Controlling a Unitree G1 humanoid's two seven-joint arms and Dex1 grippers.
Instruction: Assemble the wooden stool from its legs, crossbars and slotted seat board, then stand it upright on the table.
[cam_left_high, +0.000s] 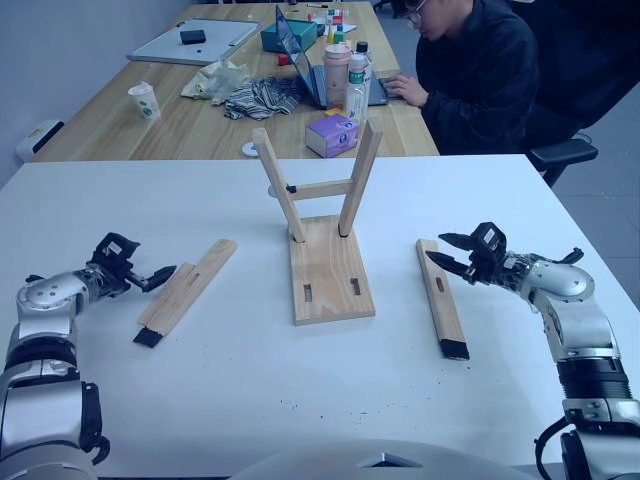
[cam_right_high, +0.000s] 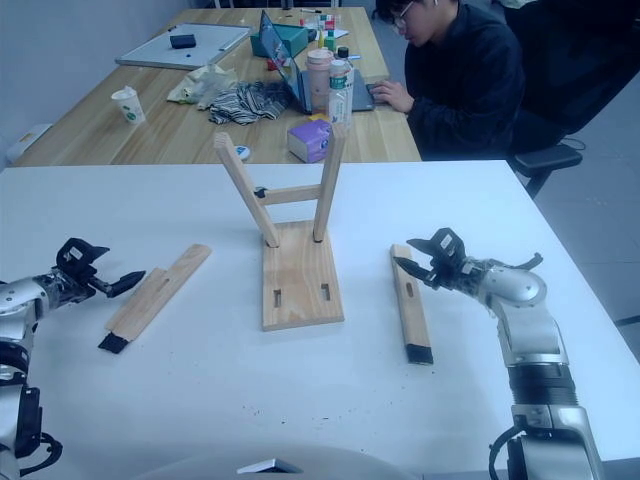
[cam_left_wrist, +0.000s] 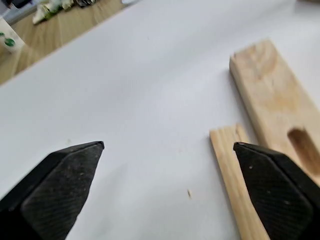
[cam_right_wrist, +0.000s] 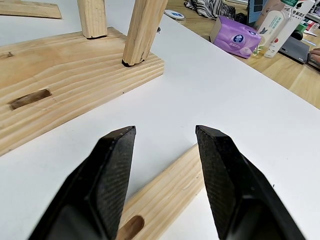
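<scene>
Lying flat in the middle of the white table (cam_left_high: 250, 390), the slotted seat board (cam_left_high: 330, 285) has its long axis running straight away from the robot. Two legs stand in its far end, one on the left (cam_left_high: 278, 195) and one on the right (cam_left_high: 360, 180), rising and splaying apart toward their tops. One crossbar (cam_left_high: 322, 188) joins them partway up. Two slots (cam_left_high: 308, 293) at the board's near end are unfilled.

Two more legs lie loose on the table. The left loose leg (cam_left_high: 195, 278) lies diagonally, its black-capped end (cam_left_high: 148, 337) nearest the robot and its other end pointing toward the seat board. A narrower wooden strip (cam_left_wrist: 232, 170) lies along its side. The right loose leg (cam_left_high: 441, 297) lies nearly parallel to the seat board, with a black cap at its near end and a slot toward its far end.

The left gripper (cam_left_high: 158, 276) sits low beside the middle of the left loose leg, with its jaws spread wide and holding nothing. In the left wrist view the end of the strip shows in the gap close to one fingertip (cam_left_wrist: 260, 165), and the slotted leg extends beyond that finger.

The right gripper (cam_left_high: 436, 247) hovers at the far end of the right loose leg, tips toward the seat board. Its jaws are moderately parted and hold nothing. In the right wrist view the leg passes beneath the gap between the fingers.
</scene>
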